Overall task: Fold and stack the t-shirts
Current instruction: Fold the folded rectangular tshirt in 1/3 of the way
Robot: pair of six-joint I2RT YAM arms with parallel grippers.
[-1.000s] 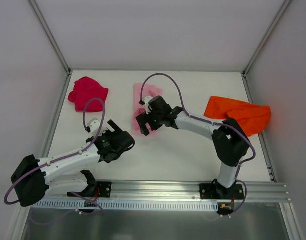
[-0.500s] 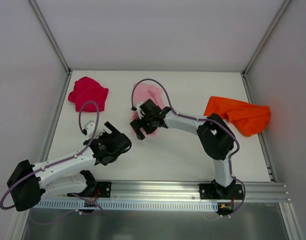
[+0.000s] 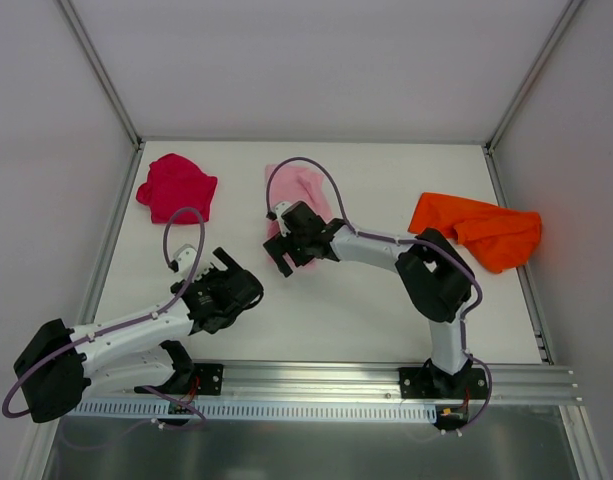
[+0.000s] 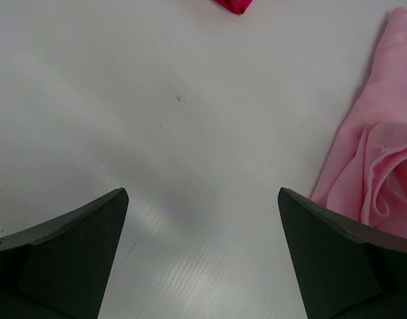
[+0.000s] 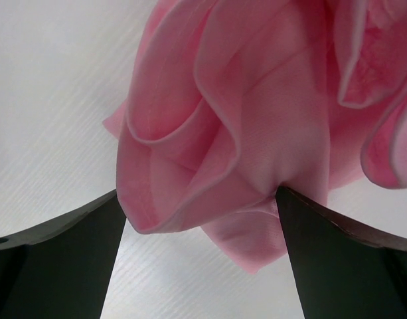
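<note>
Pink t-shirt [image 3: 304,186], red t-shirt [image 3: 176,187] and orange t-shirt [image 3: 478,230] all lay crumpled, unfolded; right end effector [image 5: 197,191] and left end effector [image 4: 202,193] gaped empty.

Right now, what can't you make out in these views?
- pink t-shirt: in the top view, its near part is hidden by the right gripper. In the right wrist view, it is cut off by the top and right edges.
- red t-shirt: the left wrist view shows only a sliver at the top edge.
- orange t-shirt: it is in neither wrist view, and the top view is too coarse to show its folds.
</note>
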